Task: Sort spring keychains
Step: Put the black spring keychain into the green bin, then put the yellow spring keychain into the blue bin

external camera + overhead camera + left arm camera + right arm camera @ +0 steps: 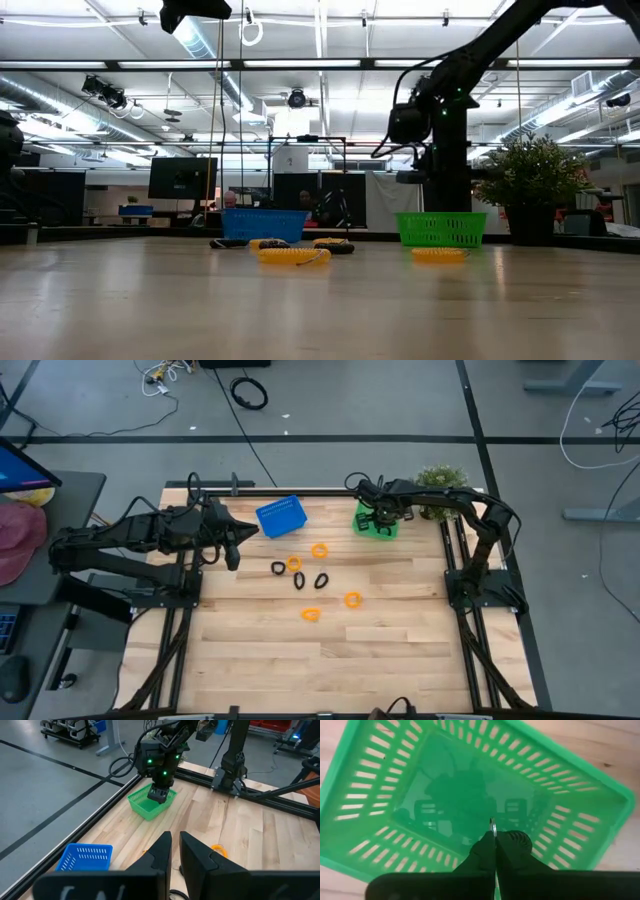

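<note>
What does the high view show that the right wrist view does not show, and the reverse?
Only the high view shows the blue basket, the orange and black keychains loose on the table, the plant, and the left gripper beside the blue basket. Only the right wrist view shows a black coil with a metal ring pinched in the shut right gripper. Both show the green basket under that gripper.
</note>
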### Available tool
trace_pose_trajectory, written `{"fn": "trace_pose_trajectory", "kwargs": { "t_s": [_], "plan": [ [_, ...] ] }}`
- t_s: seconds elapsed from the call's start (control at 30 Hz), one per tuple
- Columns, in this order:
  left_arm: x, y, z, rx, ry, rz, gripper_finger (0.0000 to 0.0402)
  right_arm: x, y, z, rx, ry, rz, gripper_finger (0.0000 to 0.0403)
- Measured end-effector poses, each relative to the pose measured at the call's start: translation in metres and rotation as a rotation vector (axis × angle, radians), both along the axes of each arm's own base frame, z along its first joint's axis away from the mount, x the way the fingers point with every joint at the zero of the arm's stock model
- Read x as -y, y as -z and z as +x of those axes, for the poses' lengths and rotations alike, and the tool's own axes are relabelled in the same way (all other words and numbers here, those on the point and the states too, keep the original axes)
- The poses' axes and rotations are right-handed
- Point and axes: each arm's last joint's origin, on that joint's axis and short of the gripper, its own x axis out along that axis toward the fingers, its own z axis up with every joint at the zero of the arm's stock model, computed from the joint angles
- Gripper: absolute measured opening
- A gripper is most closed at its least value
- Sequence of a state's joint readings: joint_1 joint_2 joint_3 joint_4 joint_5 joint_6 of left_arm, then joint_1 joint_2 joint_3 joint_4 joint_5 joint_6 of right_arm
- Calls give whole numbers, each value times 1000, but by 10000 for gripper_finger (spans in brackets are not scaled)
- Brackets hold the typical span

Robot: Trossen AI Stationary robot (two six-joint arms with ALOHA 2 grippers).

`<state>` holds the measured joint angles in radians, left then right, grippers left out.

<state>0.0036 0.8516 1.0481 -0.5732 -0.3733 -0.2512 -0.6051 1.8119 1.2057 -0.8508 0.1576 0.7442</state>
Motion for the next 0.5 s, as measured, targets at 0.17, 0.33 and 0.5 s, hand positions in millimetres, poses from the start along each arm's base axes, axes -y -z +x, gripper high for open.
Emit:
{"fn": "trace_pose_trajectory", "kwargs": {
  "t_s": [0.17, 0.33, 0.5],
  "plan": [
    [0, 0, 0, 0, 0, 0, 42, 0, 0, 1, 6, -30, 1, 13],
    [0, 0, 0, 0, 0, 0, 42, 0, 0, 1, 4, -41, 2, 58],
    [0, 0, 0, -1, 0, 0, 42, 0, 0, 0, -5, -55, 14, 112]
  ]
}}
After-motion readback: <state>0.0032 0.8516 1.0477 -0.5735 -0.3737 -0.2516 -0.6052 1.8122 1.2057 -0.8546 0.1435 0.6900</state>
